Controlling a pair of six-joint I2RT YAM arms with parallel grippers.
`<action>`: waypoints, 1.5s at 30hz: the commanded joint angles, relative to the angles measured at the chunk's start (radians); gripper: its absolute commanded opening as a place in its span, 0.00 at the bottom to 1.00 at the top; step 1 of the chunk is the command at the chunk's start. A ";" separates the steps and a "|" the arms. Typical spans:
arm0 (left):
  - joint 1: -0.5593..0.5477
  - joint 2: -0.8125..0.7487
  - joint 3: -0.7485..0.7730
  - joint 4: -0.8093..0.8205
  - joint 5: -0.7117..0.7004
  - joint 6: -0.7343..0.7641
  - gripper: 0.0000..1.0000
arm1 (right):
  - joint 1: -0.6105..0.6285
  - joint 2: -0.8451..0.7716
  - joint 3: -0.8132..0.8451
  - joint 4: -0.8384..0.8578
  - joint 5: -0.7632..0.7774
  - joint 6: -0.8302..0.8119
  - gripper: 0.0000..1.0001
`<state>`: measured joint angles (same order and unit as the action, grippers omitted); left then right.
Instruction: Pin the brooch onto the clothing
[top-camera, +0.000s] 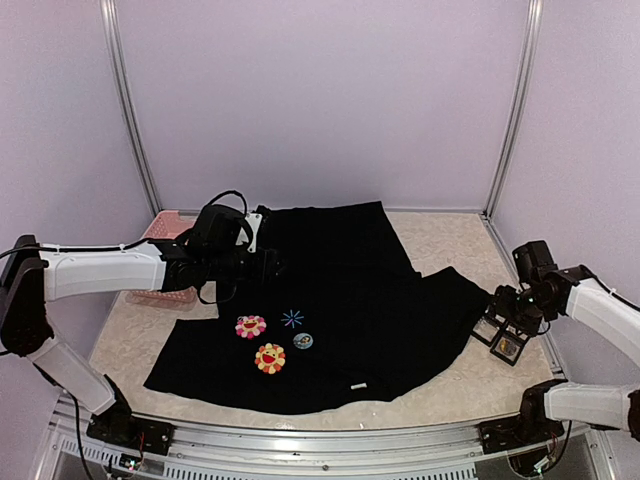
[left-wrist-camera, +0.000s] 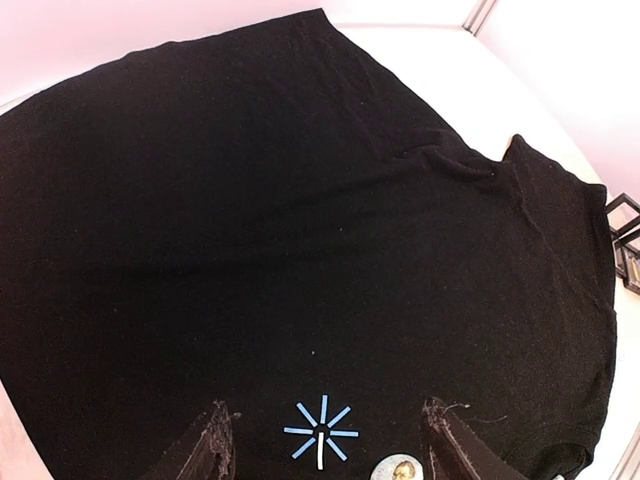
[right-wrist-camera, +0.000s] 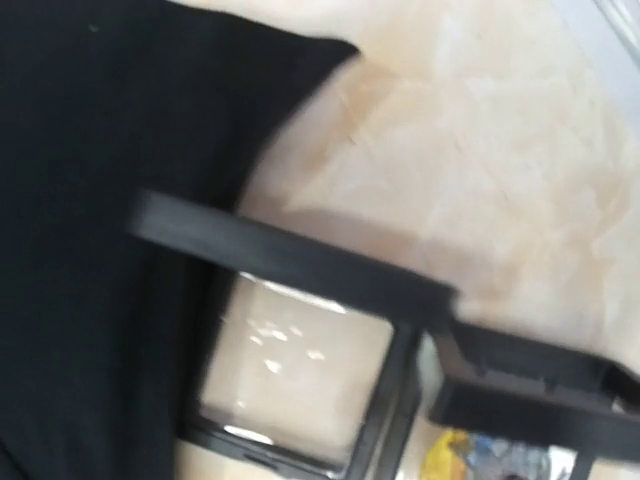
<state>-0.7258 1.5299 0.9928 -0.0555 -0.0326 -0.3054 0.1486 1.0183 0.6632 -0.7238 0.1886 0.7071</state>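
Brooch (left-wrist-camera: 395, 468) lies on clothing (left-wrist-camera: 250, 200), frame bottom, just inside picture-right finger of left tool (left-wrist-camera: 327, 406); jaws spread, empty. Left arm nearer.

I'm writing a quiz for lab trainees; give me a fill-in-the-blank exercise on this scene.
1. In the left wrist view, the left gripper has open jaws, with a blue ___ mark between them.
2. The brooch rests on the black ___.
3. The pink flower patch lies farther from the white hem label than the ___ flower patch does.
4. The basket behind the left arm is ___.
Missing words: starburst; T-shirt; orange; pink.
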 joint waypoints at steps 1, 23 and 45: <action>-0.001 -0.038 0.000 0.023 0.010 0.014 0.60 | -0.040 -0.048 -0.083 0.046 -0.058 0.124 0.81; 0.019 -0.032 0.000 0.033 0.056 0.015 0.60 | -0.080 0.011 -0.250 0.207 0.018 0.207 0.71; 0.031 -0.012 0.004 0.034 0.086 0.009 0.60 | -0.072 0.121 -0.154 0.178 0.039 0.045 0.62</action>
<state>-0.7013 1.5009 0.9928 -0.0372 0.0441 -0.3050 0.0822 1.1259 0.5270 -0.5842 0.2565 0.7898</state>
